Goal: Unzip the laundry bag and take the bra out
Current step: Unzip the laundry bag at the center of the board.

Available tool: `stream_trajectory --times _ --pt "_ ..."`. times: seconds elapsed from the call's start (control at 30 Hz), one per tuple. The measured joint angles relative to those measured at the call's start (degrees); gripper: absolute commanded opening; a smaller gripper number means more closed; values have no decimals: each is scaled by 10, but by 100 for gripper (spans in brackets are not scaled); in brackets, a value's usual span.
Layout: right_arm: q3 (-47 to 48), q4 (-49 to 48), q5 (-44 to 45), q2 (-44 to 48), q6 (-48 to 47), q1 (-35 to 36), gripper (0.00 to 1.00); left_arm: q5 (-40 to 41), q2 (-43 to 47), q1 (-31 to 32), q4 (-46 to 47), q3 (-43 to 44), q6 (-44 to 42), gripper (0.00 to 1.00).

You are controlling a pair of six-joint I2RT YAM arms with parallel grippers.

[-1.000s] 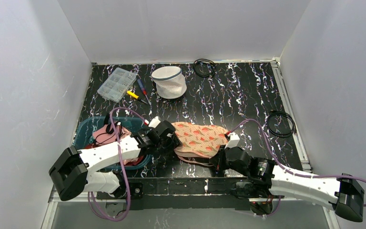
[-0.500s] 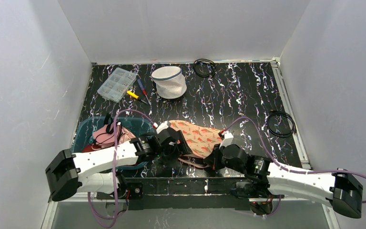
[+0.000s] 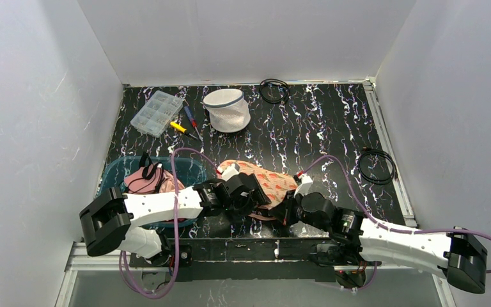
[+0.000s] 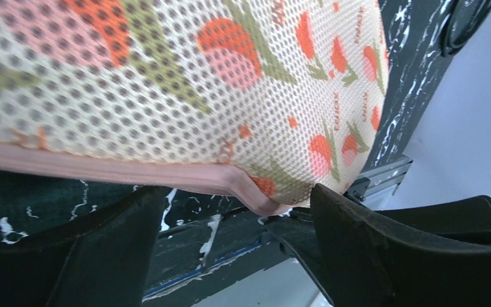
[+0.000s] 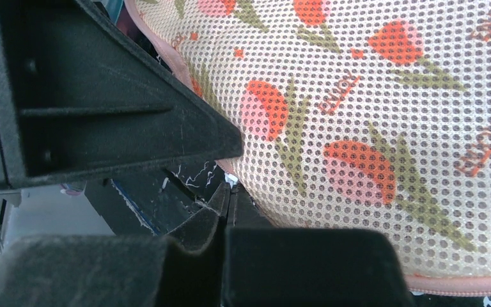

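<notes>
Left jaws spread at edge of floral laundry bag (image 4: 243,70); right jaws clenched against it.

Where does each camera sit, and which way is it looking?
Top camera: high above and behind the arms, looking down at the table. Both arms show, with the left end effector and right end effector at the flowered mesh bag.
Left wrist camera: on the left arm, looking out between its open fingers at the bag's pink edge.
Right wrist camera: on the right arm, looking past its shut fingers at the bag's edge.
Shared: all three see the flowered mesh bag.
</notes>
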State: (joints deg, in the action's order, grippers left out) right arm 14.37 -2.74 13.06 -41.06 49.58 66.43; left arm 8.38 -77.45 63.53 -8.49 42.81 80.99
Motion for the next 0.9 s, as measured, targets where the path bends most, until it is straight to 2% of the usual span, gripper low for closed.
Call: stream_trajectory --times 0.27,0.53,0.9 --pt "0 -11 -5 -2 1 0 1 36 0 29 36 -1 34 85" --pt "0 -22 -14 -8 2 0 1 62 -5 28 23 0 53 73" --pt "0 -13 -17 9 2 0 1 63 -29 -4 -15 4 64 31"
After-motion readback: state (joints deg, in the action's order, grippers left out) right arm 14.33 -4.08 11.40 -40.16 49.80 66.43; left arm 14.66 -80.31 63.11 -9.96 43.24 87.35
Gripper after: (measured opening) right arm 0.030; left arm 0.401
